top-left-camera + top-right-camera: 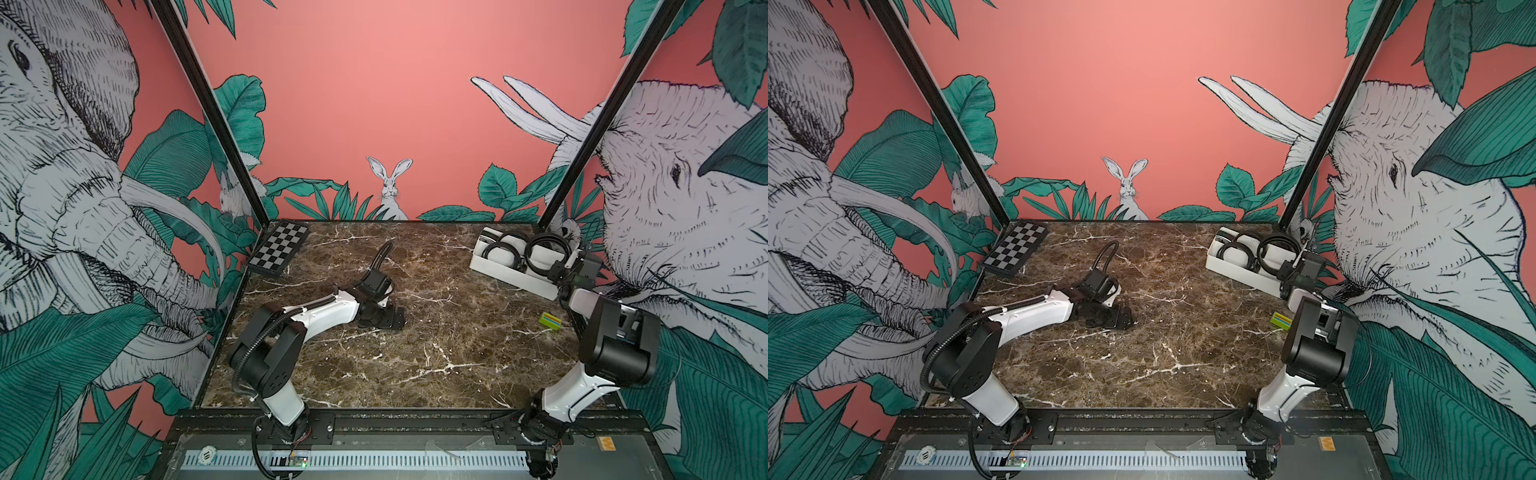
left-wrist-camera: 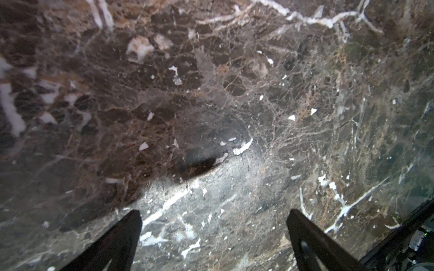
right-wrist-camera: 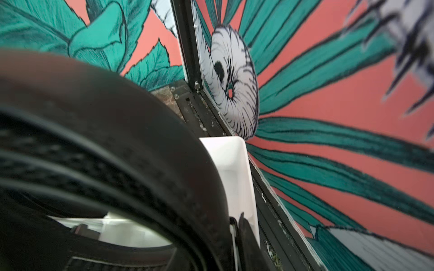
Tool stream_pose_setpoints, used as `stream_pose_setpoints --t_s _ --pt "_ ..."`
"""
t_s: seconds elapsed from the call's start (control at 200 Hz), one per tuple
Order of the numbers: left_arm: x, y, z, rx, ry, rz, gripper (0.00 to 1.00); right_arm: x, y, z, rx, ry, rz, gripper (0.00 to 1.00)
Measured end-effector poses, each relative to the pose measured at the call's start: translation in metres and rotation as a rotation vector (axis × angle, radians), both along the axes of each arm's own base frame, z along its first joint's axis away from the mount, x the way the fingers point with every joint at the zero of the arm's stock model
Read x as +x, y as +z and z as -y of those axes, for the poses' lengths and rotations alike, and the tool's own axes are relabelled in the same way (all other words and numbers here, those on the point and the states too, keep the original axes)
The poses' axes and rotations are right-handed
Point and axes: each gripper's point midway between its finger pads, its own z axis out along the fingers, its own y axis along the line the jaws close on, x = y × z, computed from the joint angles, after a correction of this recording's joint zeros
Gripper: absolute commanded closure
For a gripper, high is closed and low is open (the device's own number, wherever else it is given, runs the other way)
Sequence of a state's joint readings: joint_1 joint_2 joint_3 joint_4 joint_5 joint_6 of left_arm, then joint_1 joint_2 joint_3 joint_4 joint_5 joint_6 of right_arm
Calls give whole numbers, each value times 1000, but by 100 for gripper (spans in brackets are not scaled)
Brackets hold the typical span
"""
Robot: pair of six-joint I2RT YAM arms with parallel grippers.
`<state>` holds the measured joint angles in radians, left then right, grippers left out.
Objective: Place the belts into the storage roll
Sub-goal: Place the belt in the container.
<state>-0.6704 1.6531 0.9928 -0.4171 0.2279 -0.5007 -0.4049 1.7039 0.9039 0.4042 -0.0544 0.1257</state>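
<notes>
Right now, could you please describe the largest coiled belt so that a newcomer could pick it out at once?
Find the white storage roll in the far right corner of the marble table. At its end by the right gripper, one belt stands as a wide upright loop above the walls. The other belts are smaller coils sitting lower in their compartments.

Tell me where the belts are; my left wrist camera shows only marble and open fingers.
Observer: Coiled belts sit in the white box at the far right corner of the table.
Operator: Report the right gripper.
Observer: The right gripper is at that box, closed on one more coiled belt, held upright over it.
</notes>
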Motion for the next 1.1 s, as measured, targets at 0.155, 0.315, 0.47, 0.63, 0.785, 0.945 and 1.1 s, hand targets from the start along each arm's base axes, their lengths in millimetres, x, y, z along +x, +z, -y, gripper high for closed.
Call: stream_pose_setpoints --t_s 0.155,0.315,0.47,0.63,0.785,0.945,1.1 --pt "3 2 2 -4 -1 5 1 -7 -9 2 -33 -8 -36 100" --pt "7 6 6 -13 -2 17 1 -16 -16 4 -77 -10 -80 100" --pt "9 5 7 -14 -2 18 1 -18 -20 0 -111 17 -145 100" --pt "10 -1 8 -9 -1 7 1 -18 -20 -3 -123 28 -199 92" --pt "13 -1 9 -12 1 9 1 -26 -20 -5 -121 17 -221 63" --pt "18 5 13 -25 -1 24 1 -46 -17 -11 -99 6 -268 43" --pt "20 7 15 -31 -2 30 1 -57 16 -16 -80 -14 -217 29"
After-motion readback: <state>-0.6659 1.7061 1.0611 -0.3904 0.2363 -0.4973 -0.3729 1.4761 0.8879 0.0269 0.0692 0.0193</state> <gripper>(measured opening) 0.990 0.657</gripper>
